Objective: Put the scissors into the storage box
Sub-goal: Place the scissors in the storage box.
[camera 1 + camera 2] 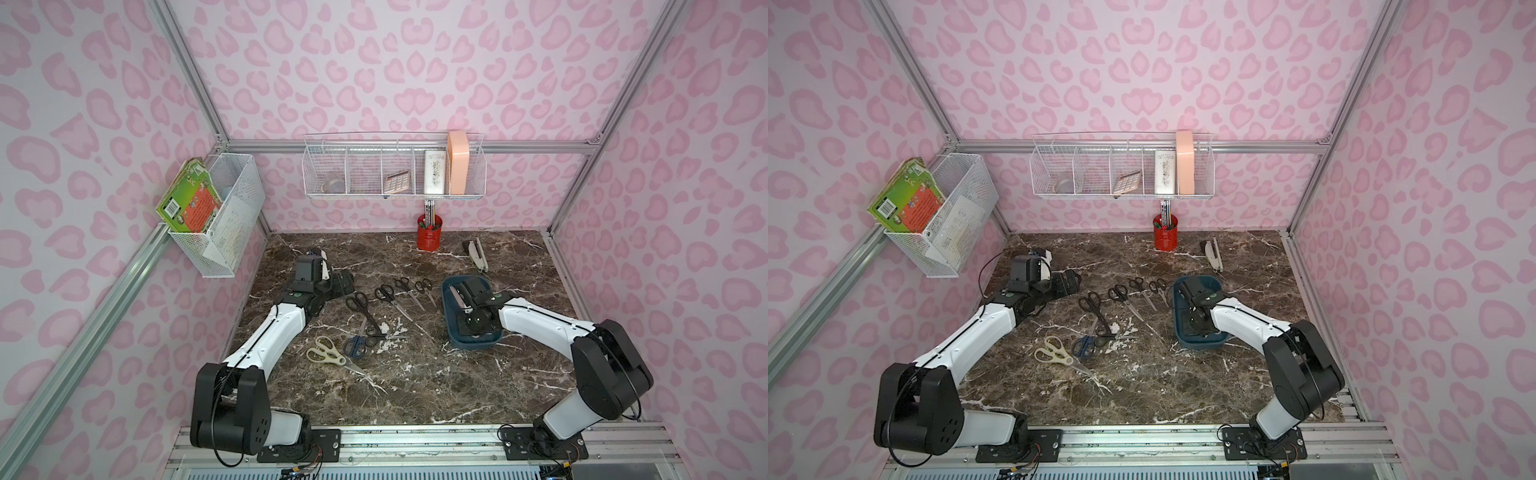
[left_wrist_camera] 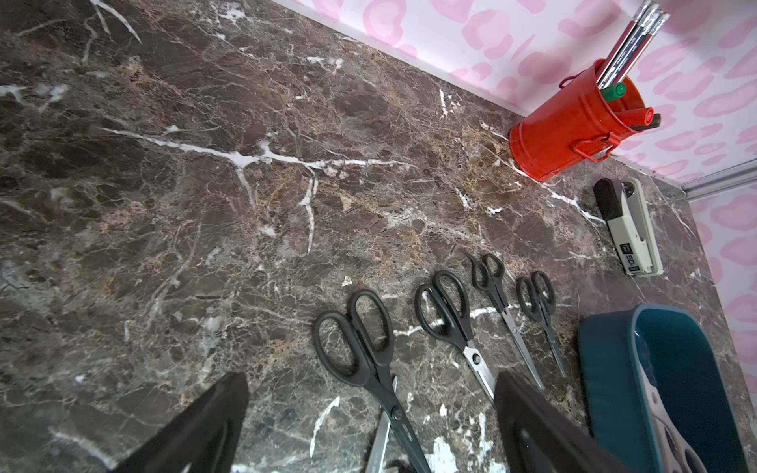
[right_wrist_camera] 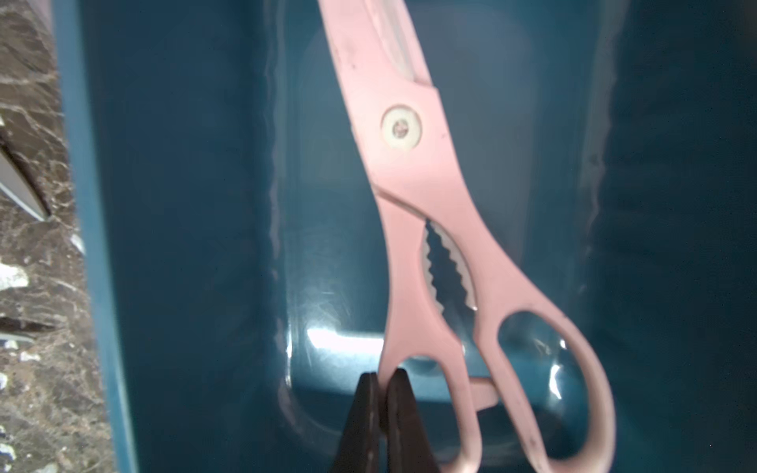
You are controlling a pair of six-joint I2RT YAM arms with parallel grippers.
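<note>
Teal plastic marks the storage box (image 1: 473, 344), right of centre on the brown marbled table (image 1: 415, 395) in both top views. The right gripper (image 1: 475, 326) reaches down inside it, its fingertips hidden there by the wrist. Left of the box, four black-handled scissors (image 1: 384, 294) lie in a row, handles toward the back wall. Lower left of them another black pair (image 1: 376, 330), a navy-handled pair (image 1: 355, 345) and cream-handled shears (image 1: 322, 354) lie close together. The left gripper (image 1: 345, 284) hangs at centre left, just beside the row. A red pen cup (image 1: 429, 239) and a stapler (image 1: 477, 257) sit near the back wall. From the left wrist, that gripper's fingers (image 2: 213, 426) stand wide apart, gripping nothing, above the largest black pair. The box lies beside the row with the pink scissors (image 2: 672, 434) inside it. From the right wrist, two dark fingers (image 3: 403, 409) are pinched on the rim of one handle loop of the pink scissors. These run lengthwise between the box walls, blades pointing away from the gripper. Whether they touch the box floor cannot be told.
</note>
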